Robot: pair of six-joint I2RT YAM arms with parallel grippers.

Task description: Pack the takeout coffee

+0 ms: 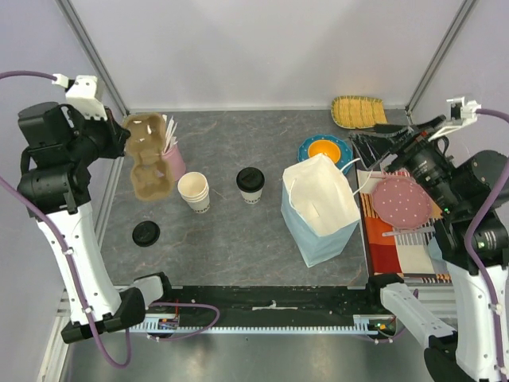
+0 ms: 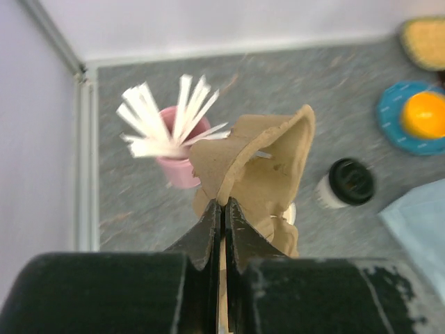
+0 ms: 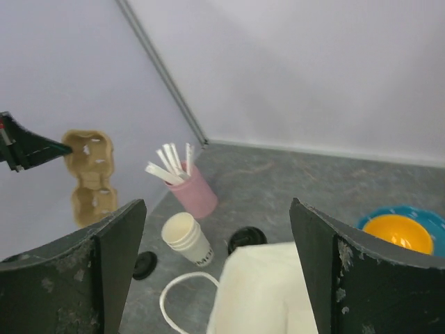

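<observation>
The takeout coffee point(image 1: 250, 184), a white cup with a black lid, stands upright on the grey table between the stacked cups and the bag; the wrist views also show the coffee point(image 2: 347, 182) and its lid point(image 3: 247, 239). My left gripper point(image 2: 224, 204) is shut on the edge of a brown cardboard cup carrier point(image 1: 148, 157), held in the air at the far left, above the pink cup. My right gripper point(image 3: 217, 209) is open and empty, raised at the right behind the paper bag point(image 1: 320, 208). The bag's mouth is open.
Stacked lidless cups point(image 1: 194, 191) stand left of the coffee. A pink cup of white sticks point(image 1: 172, 161) is behind them. A loose black lid point(image 1: 145, 233) lies front left. A blue plate with an orange bowl point(image 1: 324, 150), a wicker tray point(image 1: 358, 111) and a pink dotted disc point(image 1: 402, 200) sit at the right.
</observation>
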